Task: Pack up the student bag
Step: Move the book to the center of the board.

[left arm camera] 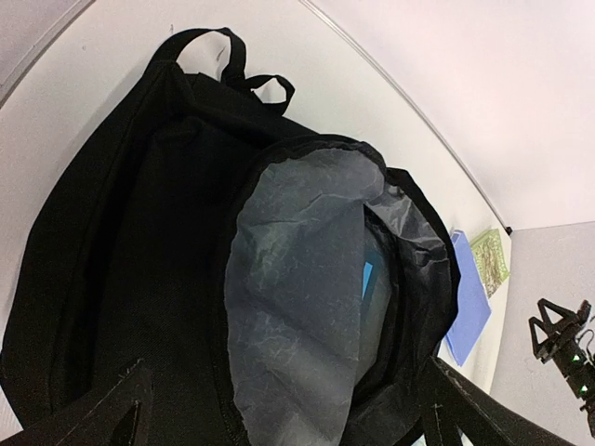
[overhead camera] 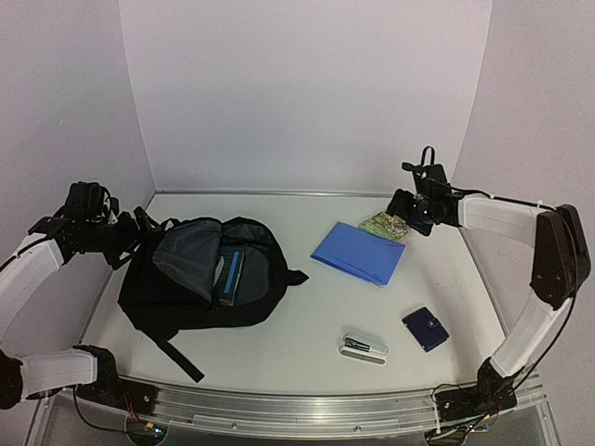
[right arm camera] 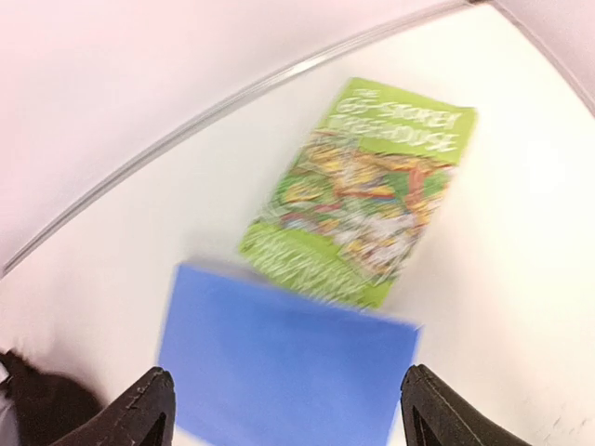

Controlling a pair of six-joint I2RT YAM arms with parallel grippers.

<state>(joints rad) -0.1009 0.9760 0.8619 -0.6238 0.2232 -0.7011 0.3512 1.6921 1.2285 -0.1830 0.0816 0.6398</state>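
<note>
The student bag (overhead camera: 200, 274), a black backpack, lies at the table's left with its mouth open and its grey lining (left arm camera: 297, 279) showing. A blue-edged book (overhead camera: 230, 269) sits inside. My left gripper (overhead camera: 139, 228) hovers at the bag's upper left, open, and holds nothing; in the left wrist view its fingers straddle the bag (left arm camera: 121, 232). A blue book (overhead camera: 358, 253) lies right of centre, overlapping a green picture book (overhead camera: 386, 225). My right gripper (overhead camera: 404, 209) hangs above them, open and empty (right arm camera: 288, 400), with the blue book (right arm camera: 288, 362) and the green book (right arm camera: 363, 195) below it.
A small silver and black stapler-like item (overhead camera: 364, 348) lies near the front edge. A dark blue pouch (overhead camera: 425, 328) sits to its right. White walls close the table at the back and sides. A bag strap (overhead camera: 177, 353) trails toward the front.
</note>
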